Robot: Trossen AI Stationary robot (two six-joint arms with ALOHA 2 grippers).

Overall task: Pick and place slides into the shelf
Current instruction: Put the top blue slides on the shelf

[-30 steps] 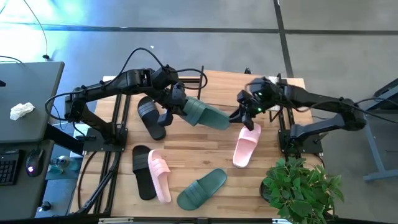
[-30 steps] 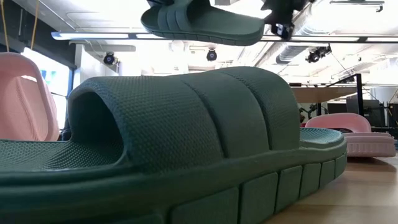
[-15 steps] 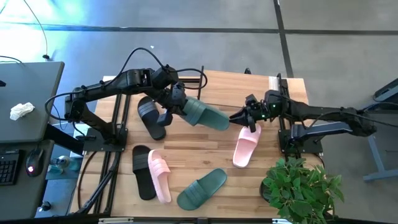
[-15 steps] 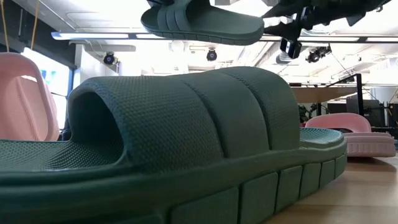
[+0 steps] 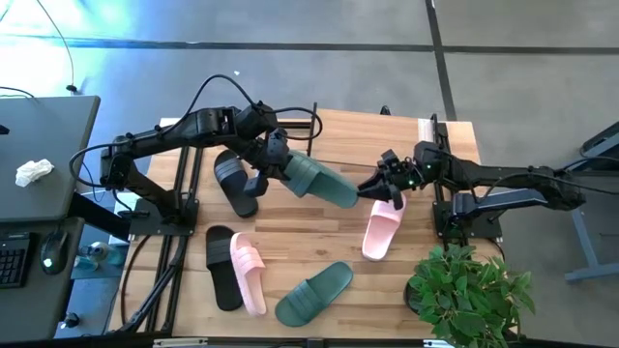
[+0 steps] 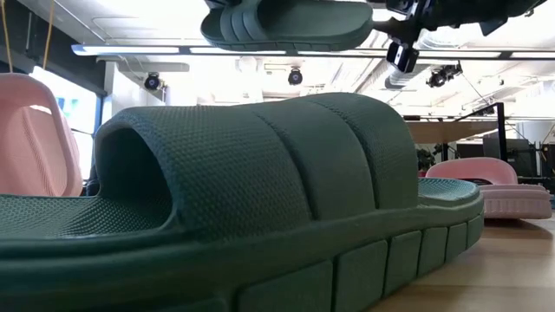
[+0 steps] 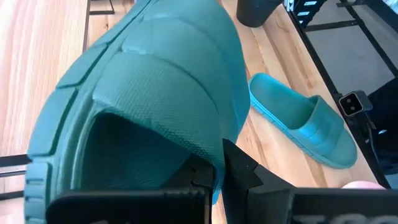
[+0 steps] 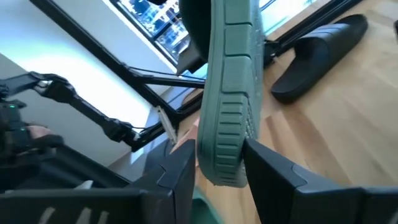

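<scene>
Green slide [image 5: 319, 180] aloft in L gripper [image 5: 278, 159]; R gripper [image 5: 372, 189] straddles heel.

Bright daylight falls evenly on the table [image 5: 290, 232], with a blue glare on the floor [image 5: 87, 58] behind. Ceiling lamps [image 6: 130, 50] shine strongly. The near green slide [image 6: 260, 208] looks slightly soft.

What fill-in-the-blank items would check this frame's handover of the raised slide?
1. The left gripper is shut on a ____-coloured slide.
2. The right gripper has its fingers on either side of that slide's ____ end.
3. Below the right gripper on the table lies a ____ slide.
Missing words: green; free (far); pink
</scene>
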